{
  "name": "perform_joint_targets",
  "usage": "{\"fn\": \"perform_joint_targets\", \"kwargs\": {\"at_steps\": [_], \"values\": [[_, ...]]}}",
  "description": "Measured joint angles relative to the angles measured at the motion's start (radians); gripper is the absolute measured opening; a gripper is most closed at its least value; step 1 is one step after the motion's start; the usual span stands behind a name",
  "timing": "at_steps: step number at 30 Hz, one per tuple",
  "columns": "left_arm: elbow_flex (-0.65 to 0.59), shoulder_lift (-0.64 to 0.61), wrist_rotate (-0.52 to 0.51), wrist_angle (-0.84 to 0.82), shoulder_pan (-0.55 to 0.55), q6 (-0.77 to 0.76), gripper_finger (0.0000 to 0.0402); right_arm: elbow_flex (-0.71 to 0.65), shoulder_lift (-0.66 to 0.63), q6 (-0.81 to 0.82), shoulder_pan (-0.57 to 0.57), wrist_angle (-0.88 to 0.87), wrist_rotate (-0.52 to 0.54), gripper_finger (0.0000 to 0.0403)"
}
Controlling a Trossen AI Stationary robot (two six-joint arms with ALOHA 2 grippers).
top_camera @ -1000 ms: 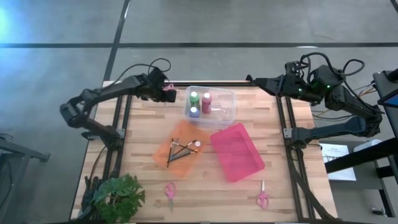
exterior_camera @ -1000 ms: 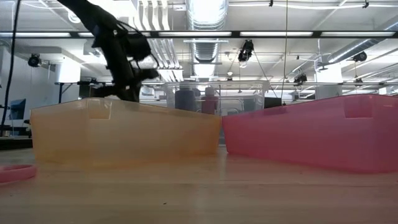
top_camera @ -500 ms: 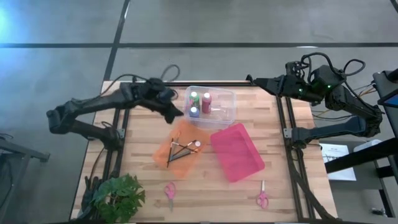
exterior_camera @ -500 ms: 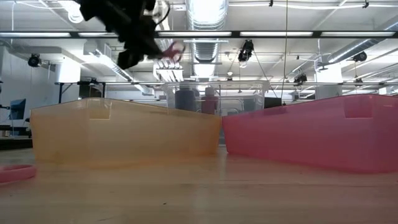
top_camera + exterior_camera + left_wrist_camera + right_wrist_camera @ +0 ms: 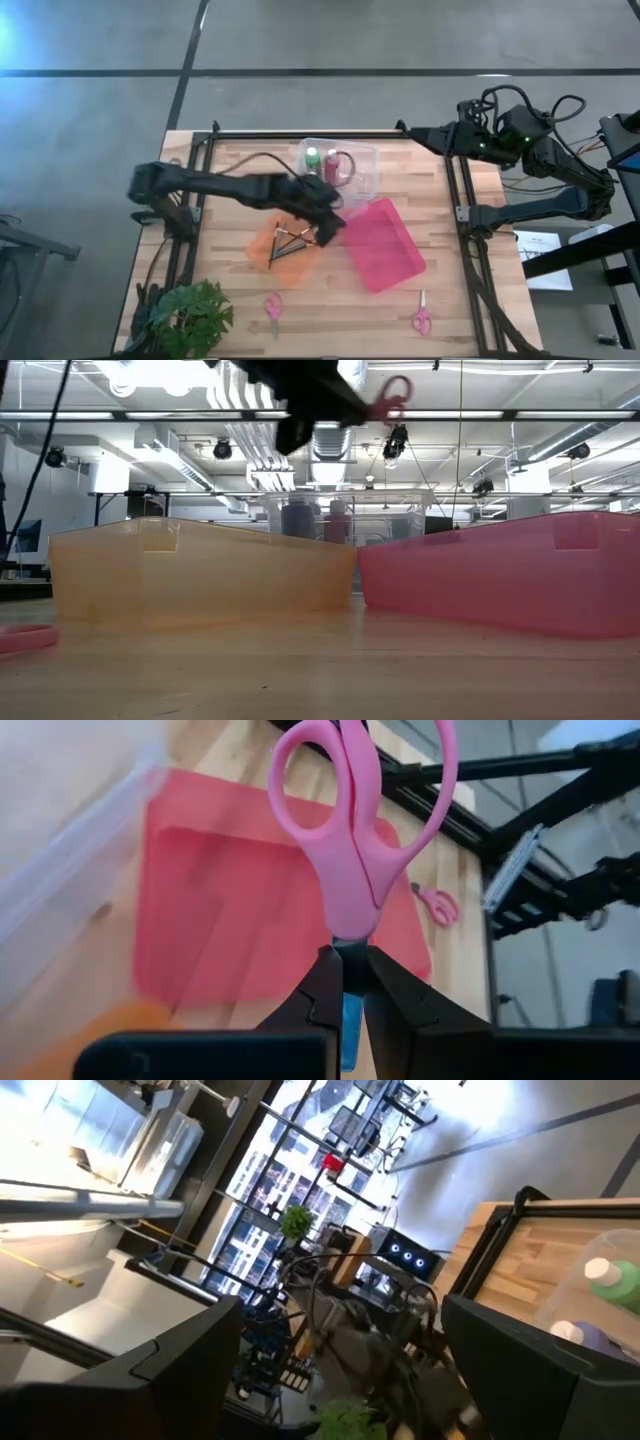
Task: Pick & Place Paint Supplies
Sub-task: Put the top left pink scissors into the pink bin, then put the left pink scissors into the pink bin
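At the lower left of the high view sits a green plant on the table, which fills the middle of the frame. The left arm reaches from the left edge toward the centre, and the left gripper hangs over the gap between the orange bin and the pink bin. Its fingers are clenched on the blades of pink scissors, whose handles point away from the wrist, seen large in the middle of the left wrist view. In the low view the gripper and those scissors show at top centre, well above the bins.

Inside the orange bin, left of centre, lie several brushes, crossed over one another. Below it, near the table's front edge, a second pair of pink scissors lies flat.

Above centre is the clear bin, holding the green bottle and the red bottle upright, side by side; the blue one cannot be made out behind the arm. The pink bin lies right of centre, tilted on the table, with nothing seen in it. A third pair of scissors lies at lower right.

The right arm waits at the upper right, off the table's back corner, and the right gripper has its fingers spread wide with nothing between them.
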Motion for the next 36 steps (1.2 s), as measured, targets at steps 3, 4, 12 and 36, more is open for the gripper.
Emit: {"fn": "perform_joint_targets", "kwargs": {"at_steps": [3, 4, 12, 36], "values": [[0.098, 0.11, -0.018, -0.011, -0.029, 0.032, 0.0024, 0.0, -0.003, 0.006, 0.0, -0.015, -0.009, 0.0335], [0.129, 0.142, -0.024, -0.009, -0.037, 0.044, 0.0024, 0.0, -0.004, 0.006, 0.0, -0.018, -0.015, 0.0335], [0.266, 0.308, -0.081, -0.011, -0.069, 0.05, 0.0023, 0.0, -0.021, -0.012, 0.0, -0.032, -0.022, 0.0335], [0.254, 0.205, -0.082, -0.034, -0.067, 0.176, 0.0097, -0.001, -0.046, -0.036, 0.0, -0.035, -0.018, 0.0335]]}}
